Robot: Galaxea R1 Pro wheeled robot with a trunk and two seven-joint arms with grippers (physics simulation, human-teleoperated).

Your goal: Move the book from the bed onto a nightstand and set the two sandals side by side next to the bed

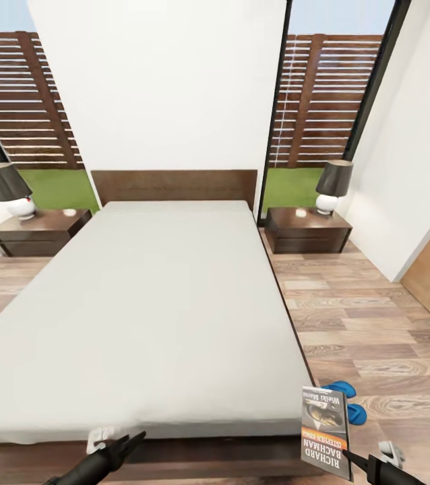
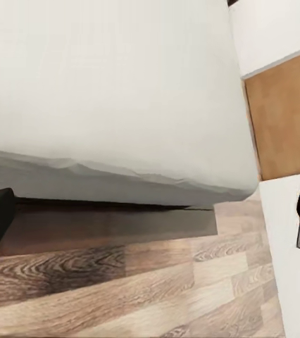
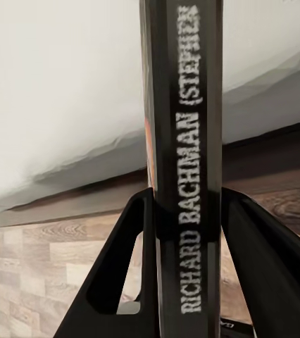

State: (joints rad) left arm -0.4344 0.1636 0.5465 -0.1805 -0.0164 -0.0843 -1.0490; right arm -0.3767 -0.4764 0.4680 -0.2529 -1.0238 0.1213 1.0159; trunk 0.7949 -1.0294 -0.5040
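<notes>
The bed (image 1: 147, 296) fills the middle, its mattress bare from near edge to headboard. Right of it a floor strip runs open to the far nightstand (image 1: 307, 230), though the sandals (image 1: 347, 401) lie near. A lamp (image 1: 331, 186) crowds that nightstand's right side; its left side lies freer.

Both arms are glossy black. The left gripper (image 1: 136, 438) tapers to slim black fingers (image 1: 131, 440). Near each wrist sits a pale grey block.
</notes>
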